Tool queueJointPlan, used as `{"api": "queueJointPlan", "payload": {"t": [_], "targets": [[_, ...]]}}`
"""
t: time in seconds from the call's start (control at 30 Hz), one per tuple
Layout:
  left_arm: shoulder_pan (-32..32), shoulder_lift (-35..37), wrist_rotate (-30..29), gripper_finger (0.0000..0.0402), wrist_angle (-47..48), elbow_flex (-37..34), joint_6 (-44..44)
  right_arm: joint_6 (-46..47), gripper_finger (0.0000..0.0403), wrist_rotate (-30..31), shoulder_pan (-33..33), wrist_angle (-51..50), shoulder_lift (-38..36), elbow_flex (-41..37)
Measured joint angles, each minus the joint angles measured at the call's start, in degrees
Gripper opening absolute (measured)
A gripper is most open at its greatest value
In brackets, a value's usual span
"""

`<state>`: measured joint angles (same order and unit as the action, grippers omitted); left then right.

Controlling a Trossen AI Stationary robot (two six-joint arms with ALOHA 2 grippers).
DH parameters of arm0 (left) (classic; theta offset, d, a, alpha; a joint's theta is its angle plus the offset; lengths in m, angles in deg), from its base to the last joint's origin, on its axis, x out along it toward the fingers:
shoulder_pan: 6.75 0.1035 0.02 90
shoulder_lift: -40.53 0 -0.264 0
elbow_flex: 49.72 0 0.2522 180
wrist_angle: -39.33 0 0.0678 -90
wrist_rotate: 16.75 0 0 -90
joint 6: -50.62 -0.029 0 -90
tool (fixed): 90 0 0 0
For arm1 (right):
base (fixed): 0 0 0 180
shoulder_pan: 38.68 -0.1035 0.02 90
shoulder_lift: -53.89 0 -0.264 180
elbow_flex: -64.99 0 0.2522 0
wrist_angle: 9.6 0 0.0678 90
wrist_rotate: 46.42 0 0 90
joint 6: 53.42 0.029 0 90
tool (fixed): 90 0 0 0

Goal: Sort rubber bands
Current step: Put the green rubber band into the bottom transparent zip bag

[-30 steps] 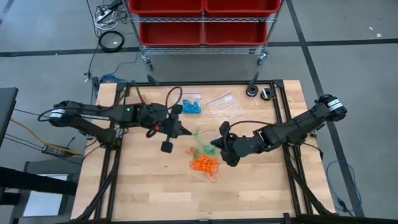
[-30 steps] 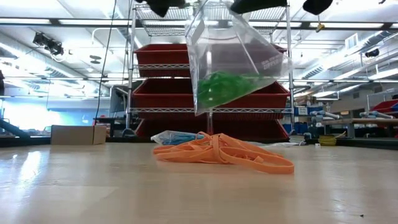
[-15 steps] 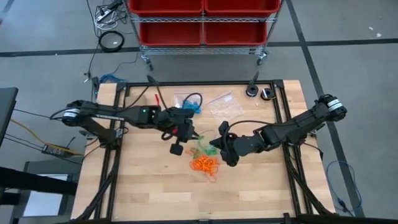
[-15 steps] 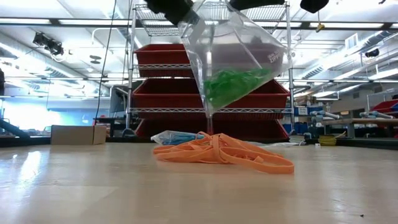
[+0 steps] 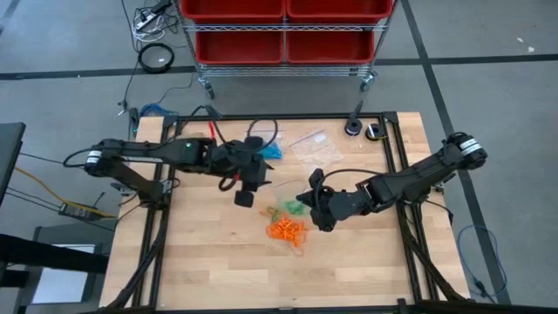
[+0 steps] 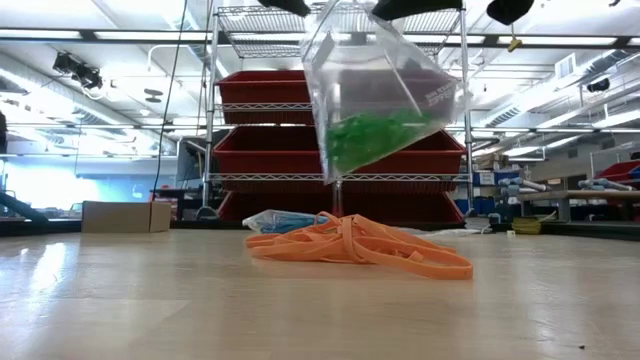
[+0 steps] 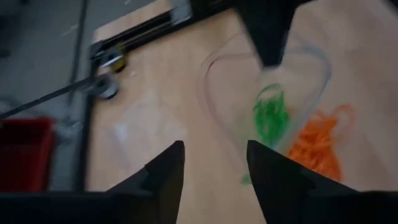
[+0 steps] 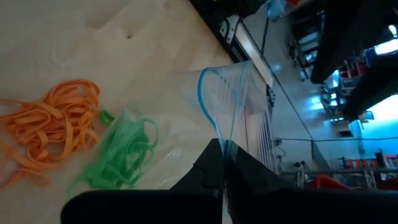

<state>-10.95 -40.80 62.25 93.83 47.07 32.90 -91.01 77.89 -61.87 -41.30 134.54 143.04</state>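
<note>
Grey floor (image 5: 488, 96), wire shelving rack (image 6: 338, 110) with red bins (image 5: 283, 44), ceiling strip lights (image 6: 120, 88)

a workshop or lab: wire rack (image 6: 340, 120) of red bins (image 5: 283, 26) at twelve o'clock, concrete floor (image 5: 488, 96), ceiling strip lights (image 6: 130, 85), wooden worktable (image 5: 218, 253).

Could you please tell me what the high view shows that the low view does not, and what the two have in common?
Only the high view shows both arms whole: the left gripper beside the bag, jaws open, and the right gripper shut on the clear bag. Only the low view shows a cardboard box far behind and that the bag hangs above the table. Both show the green rubber bands inside the bag and the orange rubber bands heaped on the table.
</note>
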Motion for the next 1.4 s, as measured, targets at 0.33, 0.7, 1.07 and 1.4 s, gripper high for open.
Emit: {"api": "queueJointPlan", "payload": {"t": [0.33,0.7,1.07,1.4], "targets": [[-3.7,2.5,-3.0,0.0161,6.1,-2.3,5.6,0.0,0.0000,3.5,-1.1,-1.4,-4.8,0.0],[-3.4,2.7,0.4,0.0161,-24.4,-28.8,10.3,0.6,0.0000,11.9,-5.9,-5.6,-9.0,0.0],[-0.2,-11.5,2.9,0.0161,-41.3,-35.2,11.9,2.0,0.0000,12.8,-6.2,-5.9,-10.3,0.0],[6.7,-18.6,13.0,0.0161,-49.1,-34.8,12.0,4.1,0.0000,12.6,-6.4,-6.6,-10.3,0.0]]}}
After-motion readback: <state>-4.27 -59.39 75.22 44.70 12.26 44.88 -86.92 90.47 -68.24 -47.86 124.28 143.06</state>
